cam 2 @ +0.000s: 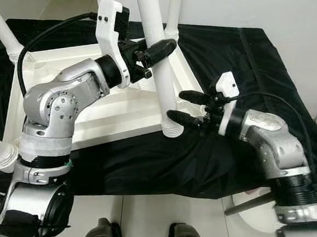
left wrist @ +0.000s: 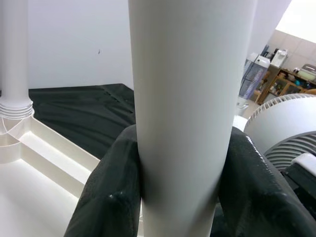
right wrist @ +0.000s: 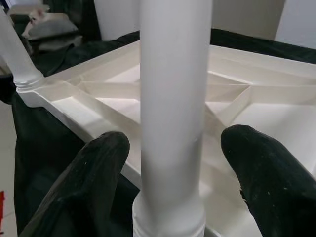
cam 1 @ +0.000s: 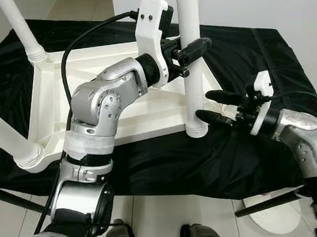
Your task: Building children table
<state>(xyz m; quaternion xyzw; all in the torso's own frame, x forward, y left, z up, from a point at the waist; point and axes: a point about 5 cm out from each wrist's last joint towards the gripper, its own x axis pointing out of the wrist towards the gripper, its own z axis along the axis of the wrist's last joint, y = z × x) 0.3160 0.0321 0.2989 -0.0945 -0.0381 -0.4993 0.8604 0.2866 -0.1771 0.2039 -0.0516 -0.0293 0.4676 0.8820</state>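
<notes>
Upside-down white plastic children table top [cam 1: 147, 111], lying flat on black cloth [cam 1: 241, 51], underside ribs facing up. Three white round legs standing upright at corners, a fourth held in left gripper. Near-right leg [cam 1: 191, 61] held in the air, not yet in its corner socket, with ribbed collar at base, clamped at mid-height between left gripper [cam 1: 193, 51] fingers. Near-left leg [cam 1: 3, 133] and far-left leg [cam 1: 22, 27] leaning outward in the picture, each in ribbed socket.
</notes>
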